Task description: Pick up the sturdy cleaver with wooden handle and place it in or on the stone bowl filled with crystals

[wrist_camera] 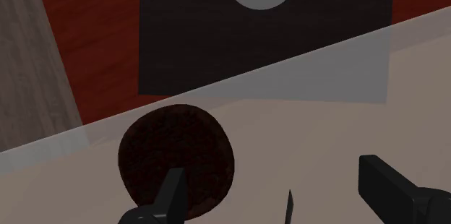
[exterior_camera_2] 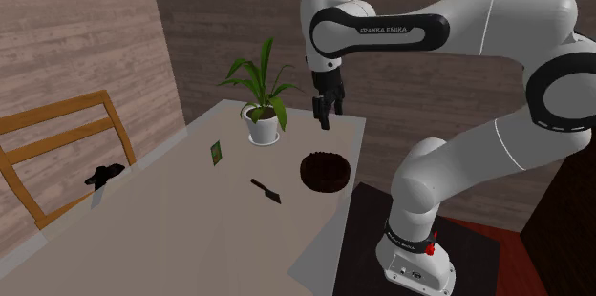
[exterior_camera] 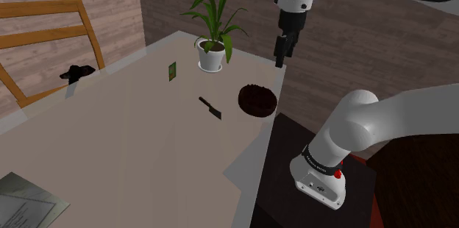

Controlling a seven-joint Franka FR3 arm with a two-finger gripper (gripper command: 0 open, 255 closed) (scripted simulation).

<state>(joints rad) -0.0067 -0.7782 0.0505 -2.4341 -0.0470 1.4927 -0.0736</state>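
Note:
The cleaver (exterior_camera: 210,107) is small and dark and lies flat on the pale table (exterior_camera: 125,145), just to the shoulder view's left of the bowl. The bowl (exterior_camera: 257,100) is round and dark reddish-brown and sits near the table's edge by the stand. My gripper (exterior_camera: 280,51) hangs high above the table, on the cleaver's side of the bowl, open and empty. In the second exterior view the gripper (exterior_camera_2: 325,113) is well above the bowl (exterior_camera_2: 325,171) and the cleaver (exterior_camera_2: 266,190). In the wrist view the bowl (wrist_camera: 175,159) lies behind one finger (wrist_camera: 171,197), and the cleaver's tip (wrist_camera: 289,208) shows between the fingers.
A potted plant (exterior_camera: 213,50) stands at the table's far corner. A small green card (exterior_camera: 172,72) stands near it. A black object (exterior_camera: 77,73) rests at the table's left edge by a wooden chair (exterior_camera: 51,35). Papers (exterior_camera: 22,204) lie at the near left. The dark stand (wrist_camera: 267,42) adjoins the table.

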